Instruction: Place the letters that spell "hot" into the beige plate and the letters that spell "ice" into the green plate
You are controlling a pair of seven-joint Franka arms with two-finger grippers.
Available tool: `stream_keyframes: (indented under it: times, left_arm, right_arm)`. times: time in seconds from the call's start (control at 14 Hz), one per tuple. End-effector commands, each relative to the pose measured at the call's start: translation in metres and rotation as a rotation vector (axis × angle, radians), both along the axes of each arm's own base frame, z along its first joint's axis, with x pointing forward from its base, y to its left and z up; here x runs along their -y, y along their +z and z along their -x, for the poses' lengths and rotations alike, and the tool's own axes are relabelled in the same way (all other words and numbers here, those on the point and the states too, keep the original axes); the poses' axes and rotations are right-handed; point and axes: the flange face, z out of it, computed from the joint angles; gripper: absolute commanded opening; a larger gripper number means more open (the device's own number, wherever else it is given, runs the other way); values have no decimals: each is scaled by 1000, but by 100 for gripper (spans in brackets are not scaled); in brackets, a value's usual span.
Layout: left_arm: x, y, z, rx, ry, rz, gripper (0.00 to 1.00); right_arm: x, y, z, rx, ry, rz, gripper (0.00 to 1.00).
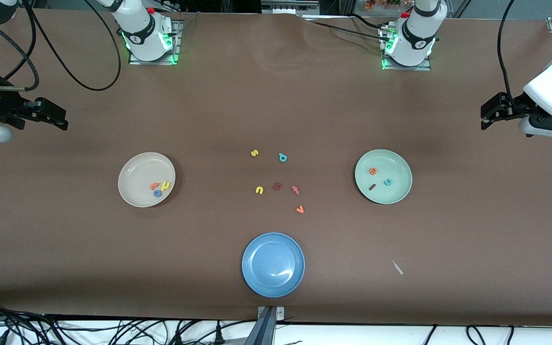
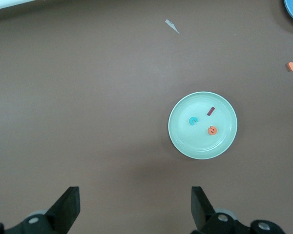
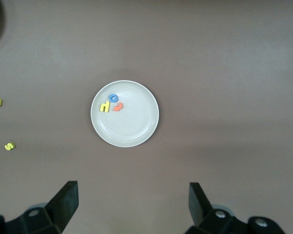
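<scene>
Both grippers hang with their fingers spread wide and nothing between them, each waiting at its own end of the table. Left gripper [image 1: 489, 115] is up in the air over bare brown table [image 1: 276, 96] at the left arm's end; the green plate [image 1: 403, 189] lies well apart from it, toward the table's middle, with open cloth all around its rim. In that plate rest the teal c [image 1: 387, 182], the orange e [image 1: 373, 170] and the dark red i [image 1: 372, 187], near one another but apart. Right gripper [image 1: 60, 122] hangs likewise over bare table at the right arm's end, with the beige plate [image 1: 134, 191] well apart from it toward the middle. That plate holds the yellow h [image 1: 166, 185], the blue o [image 1: 157, 193] and the orange t [image 1: 154, 186], bunched close together near its rim. Between the two plates, away from both grippers, lie loose letters: a yellow s [image 1: 254, 153], a teal letter [image 1: 282, 157], a yellow u [image 1: 259, 190], a dark red letter [image 1: 277, 186], a pinkish-red letter [image 1: 295, 189] and an orange v [image 1: 300, 209]. Blue plate [image 1: 257, 278] sits near the table edge closest to the front camera, with a small pale scrap [image 1: 397, 267] lying toward the left arm's end from it.
</scene>
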Motion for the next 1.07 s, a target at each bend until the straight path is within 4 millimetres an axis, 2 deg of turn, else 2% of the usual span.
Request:
stream_keyframes:
  times: [0.0, 0.29, 0.43, 1.0]
  left_arm:
    - [2, 2, -4, 12, 22, 30, 100]
    - [3, 4, -3, 10, 33, 33, 100]
    - [7, 3, -1, -14, 44, 93, 100]
    - [7, 1, -1, -19, 54, 82, 100]
  right_arm:
    - [-2, 1, 3, 0, 21, -1, 100]
    - [1, 0, 3, 0, 20, 11, 100]
    - [3, 0, 2, 1, 15, 11, 100]
    - [5, -1, 2, -2, 14, 7, 100]
